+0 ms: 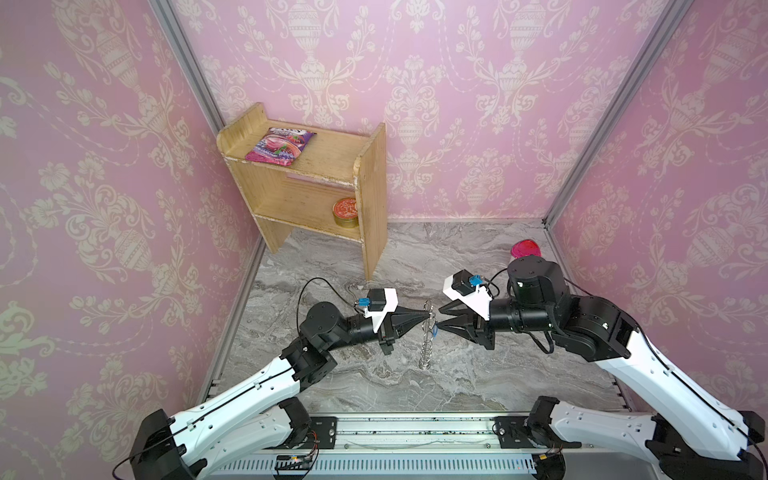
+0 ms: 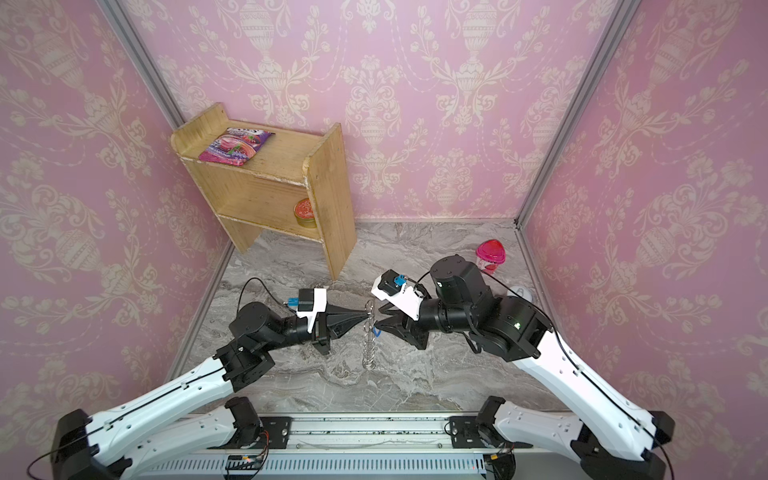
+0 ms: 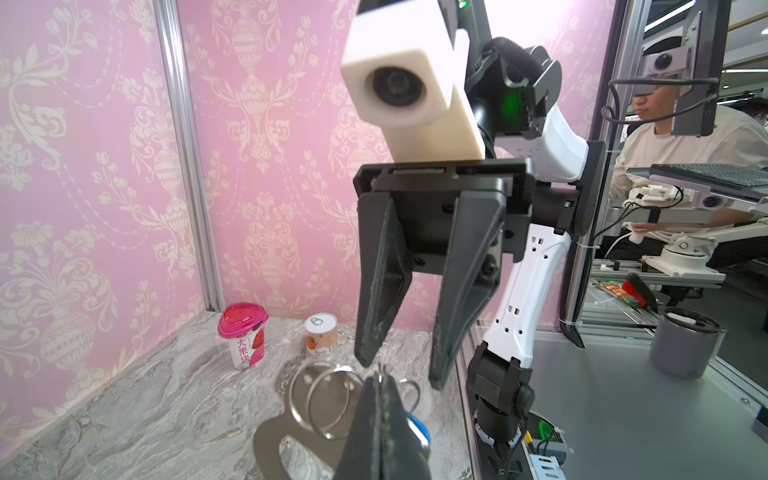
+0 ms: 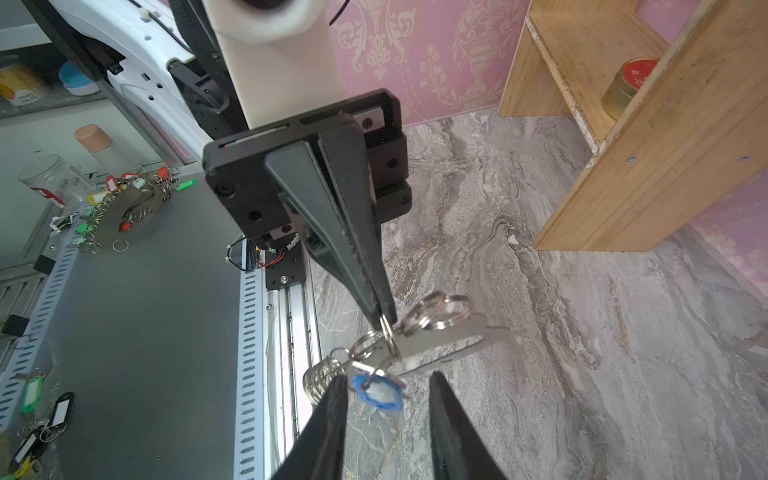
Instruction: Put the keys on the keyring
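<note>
Left fingers (image 4: 332,216) pinch keyring (image 4: 455,338) edge; right fingers (image 4: 453,436) apart beside keys (image 4: 380,392).

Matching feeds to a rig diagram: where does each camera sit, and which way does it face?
Top views: high over the front rail, looking down toward the back wall; left arm, right arm, left gripper, right gripper show.
Left wrist: on left arm, facing the open right gripper over its own shut tips; cup beyond.
Right wrist: on right arm, facing the left gripper pinching the keyring, between its own jaws.
Shared: both wrist views show the keyring and keys.
</note>
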Controlling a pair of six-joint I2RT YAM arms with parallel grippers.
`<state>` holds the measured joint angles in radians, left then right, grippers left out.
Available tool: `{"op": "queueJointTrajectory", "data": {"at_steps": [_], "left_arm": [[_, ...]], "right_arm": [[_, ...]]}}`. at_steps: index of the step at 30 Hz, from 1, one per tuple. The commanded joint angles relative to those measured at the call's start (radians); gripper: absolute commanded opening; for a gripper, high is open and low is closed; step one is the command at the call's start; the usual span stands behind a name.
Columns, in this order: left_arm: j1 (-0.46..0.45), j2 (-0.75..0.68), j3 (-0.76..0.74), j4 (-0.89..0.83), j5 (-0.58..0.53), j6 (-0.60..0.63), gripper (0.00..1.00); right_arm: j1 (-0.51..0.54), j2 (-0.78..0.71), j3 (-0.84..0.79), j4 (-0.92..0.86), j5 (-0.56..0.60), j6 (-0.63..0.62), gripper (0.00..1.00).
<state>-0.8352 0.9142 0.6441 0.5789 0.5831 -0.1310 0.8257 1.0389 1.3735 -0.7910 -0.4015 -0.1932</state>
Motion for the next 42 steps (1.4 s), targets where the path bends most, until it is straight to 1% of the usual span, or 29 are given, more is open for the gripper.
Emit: {"op": "queueJointTrajectory", "data": {"at_steps": [1,5,7,16,24,30,33,37,42], "left_arm": [[0.001,0.005,-0.009,0.124,-0.045,-0.039,0.0],[0.001,0.015,-0.006,0.131,-0.051,-0.038,0.0],[0.001,0.021,-0.004,0.132,-0.049,-0.039,0.0],[0.0,0.017,-0.001,0.125,-0.054,-0.039,0.0],[0.001,0.02,0.0,0.136,-0.055,-0.04,0.0],[0.001,0.018,0.003,0.138,-0.058,-0.045,0.0],[0.001,0.019,0.003,0.141,-0.058,-0.048,0.0],[0.001,0.024,-0.001,0.16,-0.067,-0.05,0.0],[0.0,0.041,-0.014,0.208,-0.089,-0.053,0.0]], "right_arm": [[-0.006,-0.016,-0.024,0.051,-0.042,0.043,0.35],[-0.006,-0.032,-0.049,0.071,-0.029,0.055,0.35],[-0.005,-0.028,-0.051,0.078,-0.027,0.054,0.34],[-0.005,-0.032,-0.056,0.099,0.006,0.041,0.19],[-0.006,-0.034,-0.065,0.094,0.021,0.037,0.12],[-0.006,-0.036,-0.062,0.095,0.023,0.028,0.02],[-0.006,-0.045,-0.067,0.099,0.027,0.025,0.0],[-0.003,-0.053,-0.076,0.111,0.017,0.027,0.0],[0.038,-0.043,-0.085,0.12,0.004,0.023,0.0]]}}
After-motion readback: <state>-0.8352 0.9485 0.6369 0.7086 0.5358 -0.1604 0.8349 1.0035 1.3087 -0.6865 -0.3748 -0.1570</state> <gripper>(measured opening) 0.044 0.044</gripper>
